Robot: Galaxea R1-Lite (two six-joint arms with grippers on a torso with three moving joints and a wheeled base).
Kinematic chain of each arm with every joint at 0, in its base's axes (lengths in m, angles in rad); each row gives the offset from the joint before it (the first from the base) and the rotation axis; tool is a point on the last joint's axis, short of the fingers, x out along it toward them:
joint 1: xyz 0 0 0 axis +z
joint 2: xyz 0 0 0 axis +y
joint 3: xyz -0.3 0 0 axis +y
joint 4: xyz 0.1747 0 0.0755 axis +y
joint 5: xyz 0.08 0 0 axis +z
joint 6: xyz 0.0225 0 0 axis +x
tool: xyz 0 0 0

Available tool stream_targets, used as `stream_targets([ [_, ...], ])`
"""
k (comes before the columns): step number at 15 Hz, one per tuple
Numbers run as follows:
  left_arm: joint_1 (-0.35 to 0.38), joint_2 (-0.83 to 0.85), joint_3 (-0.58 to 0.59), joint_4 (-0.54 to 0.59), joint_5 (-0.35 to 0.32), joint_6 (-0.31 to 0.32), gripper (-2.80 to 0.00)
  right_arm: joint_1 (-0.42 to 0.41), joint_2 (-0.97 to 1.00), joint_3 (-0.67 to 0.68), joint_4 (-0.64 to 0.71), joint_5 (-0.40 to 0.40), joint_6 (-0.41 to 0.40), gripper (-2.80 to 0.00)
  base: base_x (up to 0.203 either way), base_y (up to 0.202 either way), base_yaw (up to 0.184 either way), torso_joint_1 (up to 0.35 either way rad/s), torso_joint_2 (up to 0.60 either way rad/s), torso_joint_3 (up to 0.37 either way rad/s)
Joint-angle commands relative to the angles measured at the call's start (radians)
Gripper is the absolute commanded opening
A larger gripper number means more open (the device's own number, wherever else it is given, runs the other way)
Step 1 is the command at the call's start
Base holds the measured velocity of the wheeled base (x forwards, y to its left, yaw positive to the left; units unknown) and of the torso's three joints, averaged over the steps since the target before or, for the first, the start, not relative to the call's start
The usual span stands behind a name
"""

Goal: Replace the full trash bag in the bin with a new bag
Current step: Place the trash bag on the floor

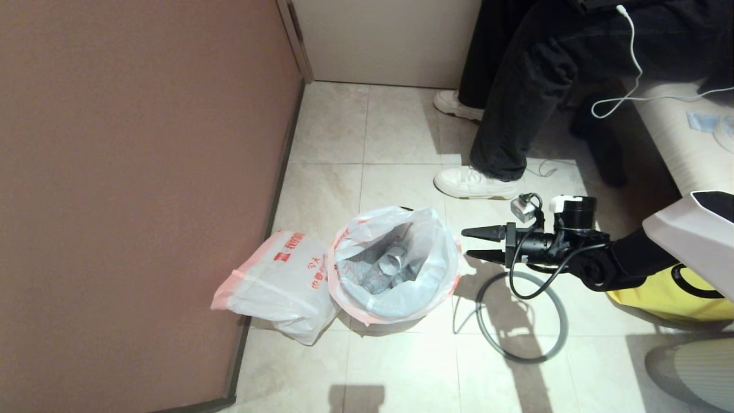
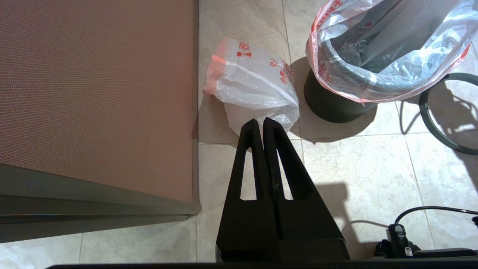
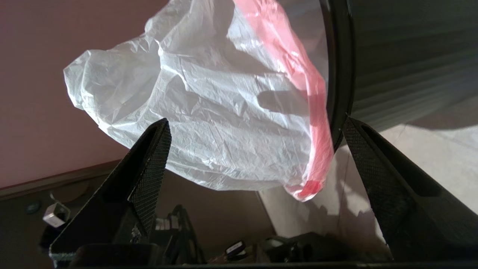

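Observation:
The full trash bag (image 1: 395, 269) sits in the bin (image 2: 332, 104), its pink-red rim folded over the bin's edge and clear bottles showing inside. The new bag (image 1: 275, 281) lies crumpled on the floor against the bin's left side, red print up. The grey hoop (image 1: 523, 359) lies flat on the tiles to the bin's right. My right gripper (image 1: 476, 244) hovers open just right of the bin, its tips pointing at the full bag's rim (image 3: 224, 112) with nothing between them. My left gripper (image 2: 261, 121) is shut and empty, held above the floor near the new bag (image 2: 254, 82).
A brown wall panel (image 1: 132, 189) runs close along the left. A person's legs and white shoes (image 1: 473, 183) stand behind the bin. A yellow bag (image 1: 659, 295) and a sofa (image 1: 682, 132) are at the right. Bare tiles lie in front.

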Motion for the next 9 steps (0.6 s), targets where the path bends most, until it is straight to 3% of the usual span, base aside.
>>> stream_targets([
  [1,0.000,0.001,0.000,0.000,0.000,0.000,-2.80,0.002,0.015,0.023,-0.051,-0.010,0.005,0.00,0.000,0.000,0.000,0.000,0.00,0.000],
  [3,0.000,0.001,0.000,0.000,0.000,0.000,-2.80,0.020,0.049,0.050,-0.149,-0.042,0.004,0.00,0.000,0.000,0.000,0.000,0.00,0.000],
  [5,0.000,0.001,0.000,0.000,0.000,0.000,-2.80,0.059,0.090,0.091,-0.372,-0.139,0.036,0.00,0.000,0.000,0.000,0.000,0.00,0.000],
  [7,0.000,0.001,0.000,0.000,0.000,0.000,-2.80,0.086,0.099,0.107,-0.452,-0.175,0.191,0.00,0.000,0.000,0.000,0.000,0.00,0.000],
  [9,-0.001,0.001,0.000,0.000,0.000,0.000,-2.80,0.088,0.097,0.111,-0.476,-0.178,0.245,0.00,0.000,0.000,0.000,0.000,0.00,0.000],
])
